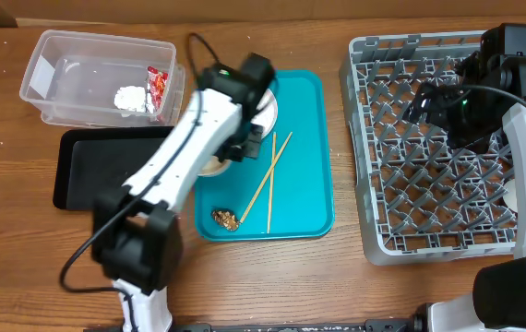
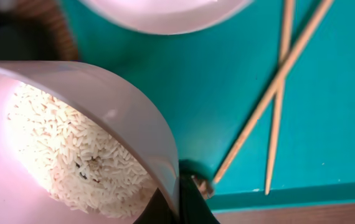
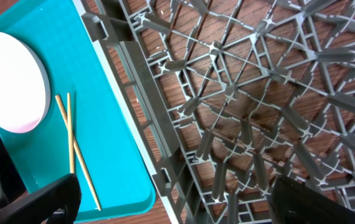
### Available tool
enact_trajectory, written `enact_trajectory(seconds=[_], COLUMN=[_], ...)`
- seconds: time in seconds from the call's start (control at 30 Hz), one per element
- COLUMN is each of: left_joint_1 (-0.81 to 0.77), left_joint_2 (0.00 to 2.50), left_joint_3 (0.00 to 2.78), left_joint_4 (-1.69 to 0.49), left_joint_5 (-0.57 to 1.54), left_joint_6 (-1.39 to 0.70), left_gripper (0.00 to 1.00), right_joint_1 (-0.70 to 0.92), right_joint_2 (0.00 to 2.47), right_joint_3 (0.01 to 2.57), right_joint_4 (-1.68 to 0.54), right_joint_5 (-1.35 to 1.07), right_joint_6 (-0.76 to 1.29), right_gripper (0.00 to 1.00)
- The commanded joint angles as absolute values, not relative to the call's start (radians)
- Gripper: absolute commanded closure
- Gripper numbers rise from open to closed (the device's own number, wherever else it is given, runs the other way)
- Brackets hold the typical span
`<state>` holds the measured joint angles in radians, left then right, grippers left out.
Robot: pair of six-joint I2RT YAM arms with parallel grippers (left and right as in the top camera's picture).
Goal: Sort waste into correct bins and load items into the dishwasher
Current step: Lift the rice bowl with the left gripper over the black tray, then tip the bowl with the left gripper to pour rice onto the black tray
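Note:
My left gripper is shut on the rim of a small white bowl full of white rice. It holds the bowl tilted over the left edge of the teal tray, beside the black tray. Another white dish sits behind it. Two chopsticks and a brown food scrap lie on the teal tray. The clear tub holds a red wrapper and a paper wad. My right gripper is open and empty over the grey dish rack.
The rack stands right of the teal tray, a narrow strip of wooden table between them. The right wrist view also shows the chopsticks and the white dish. My left arm crosses the black tray and the teal tray's left side.

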<state>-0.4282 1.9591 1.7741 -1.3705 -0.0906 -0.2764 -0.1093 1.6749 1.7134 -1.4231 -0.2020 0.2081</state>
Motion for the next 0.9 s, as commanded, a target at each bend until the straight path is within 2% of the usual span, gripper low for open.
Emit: enact_trajectory(seconds=[0.0, 0.27, 0.37, 0.7, 0.87], left_joint_1=[-0.359, -0.221, -0.134, 0.131, 0.194], left_joint_2=[1.788, 1.544, 1.491, 1.579, 1.676], left_joint_3=[1.788, 1.571, 1.467, 1.351, 1.351], left_joint_4=[-1.395, -1.346, -1.293, -1.164, -1.122], left_joint_5=[-0.099, -0.078, 0.025, 0.419, 0.622], left_joint_6=[-0.302, -0.267, -0.163, 0.07, 0.183], left_gripper=[0.96, 0.96, 0.96, 0.96, 0.96], right_joint_1=[-0.106, -0.106, -0.106, -0.106, -0.106], right_joint_2=[1.678, 1.678, 1.678, 1.678, 1.678], right_joint_3=[1.714, 1.714, 1.714, 1.714, 1.714], right_joint_4=[-1.42, -1.42, -1.42, -1.423, -1.425], right_joint_5=[-0.192, -0.192, -0.192, -0.192, -0.192], right_joint_6=[0.201, 0.201, 0.201, 0.201, 0.201], right_gripper=[0.0, 0.0, 0.0, 0.0, 0.0])
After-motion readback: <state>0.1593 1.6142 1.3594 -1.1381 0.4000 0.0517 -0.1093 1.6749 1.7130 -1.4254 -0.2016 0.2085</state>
